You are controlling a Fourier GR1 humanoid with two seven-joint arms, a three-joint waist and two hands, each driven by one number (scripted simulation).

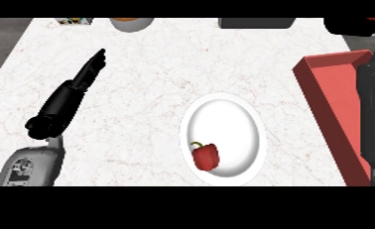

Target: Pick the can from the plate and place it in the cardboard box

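Head view, looking steeply down on the counter (147, 74), white marble with faint veins.

Left hand (84, 77) comes up from the lower left on its grey forearm (33, 166). Fingers are straight and held together, pointing up and a little right. It holds nothing and sits well apart from the plate. I read it as resting, fully extended.

Right hand: I do not see it anywhere in this view.

Plate (223, 139) is white, lying lower centre-right on the counter. On it, near the lower left part, lies a red pepper (206, 156) with a short green stem toward the upper left. I see no can on the plate; the pepper is the only thing lying there, so I note the pepper as what the pictures give me in the can's place.

Box (333, 109) is at the right edge, red-sided rather than cardboard brown, its long wall running top to bottom and cut off by the frame. It is near the plate but not touching it. I cannot see its inside well.

Along the far edge: a grey bowl (132, 23) with something orange in it, a dark block (256, 23) to its right, another dark shape (350, 26) in the corner, and a small patterned item (73, 22) at far left.
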